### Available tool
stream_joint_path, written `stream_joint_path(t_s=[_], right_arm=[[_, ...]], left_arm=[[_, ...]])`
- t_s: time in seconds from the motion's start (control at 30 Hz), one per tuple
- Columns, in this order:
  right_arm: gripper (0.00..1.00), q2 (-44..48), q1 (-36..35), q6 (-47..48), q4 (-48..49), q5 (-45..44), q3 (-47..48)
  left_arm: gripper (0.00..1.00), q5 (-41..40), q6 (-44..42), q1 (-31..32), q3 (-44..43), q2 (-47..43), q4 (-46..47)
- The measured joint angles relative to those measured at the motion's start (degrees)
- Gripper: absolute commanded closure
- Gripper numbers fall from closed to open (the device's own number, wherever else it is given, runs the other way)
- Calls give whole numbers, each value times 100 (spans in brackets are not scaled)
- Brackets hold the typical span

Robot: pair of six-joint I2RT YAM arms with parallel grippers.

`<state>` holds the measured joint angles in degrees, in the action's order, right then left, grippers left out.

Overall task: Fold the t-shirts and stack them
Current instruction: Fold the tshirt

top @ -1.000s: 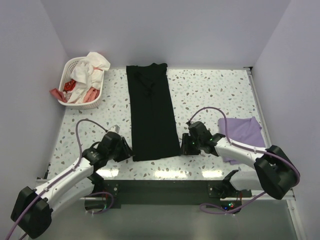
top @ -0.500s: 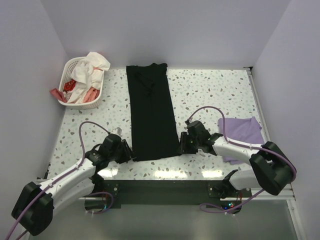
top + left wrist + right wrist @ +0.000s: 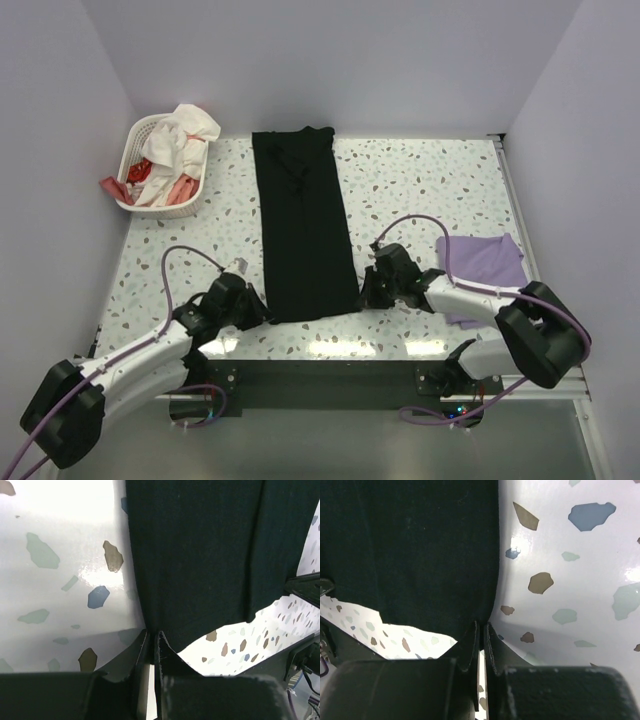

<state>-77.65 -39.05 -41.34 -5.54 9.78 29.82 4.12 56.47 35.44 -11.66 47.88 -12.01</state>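
Pinching the black tee at its two corners farthest from the basket, the left gripper and right gripper are each clamped on cloth. The black tee lies as a long strip just right of the basket; the lavender tee sits folded far right of it. Limp, light fabric: hold both corners level or it will likely sag.
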Motion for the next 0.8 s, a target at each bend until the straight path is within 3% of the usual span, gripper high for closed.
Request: stream_joint_path(t_s=[0.3, 0.6, 0.8], right_arm=[[100, 745, 0, -2, -17, 48, -555], [100, 2194, -428, -179, -664, 13, -929], [100, 2310, -608, -247, -1130, -186, -654]], left_arm=[[100, -9, 258, 518, 229, -409, -13], [100, -289, 732, 1637, 254, -693, -315], [100, -603, 793, 1821, -76, -501, -581]])
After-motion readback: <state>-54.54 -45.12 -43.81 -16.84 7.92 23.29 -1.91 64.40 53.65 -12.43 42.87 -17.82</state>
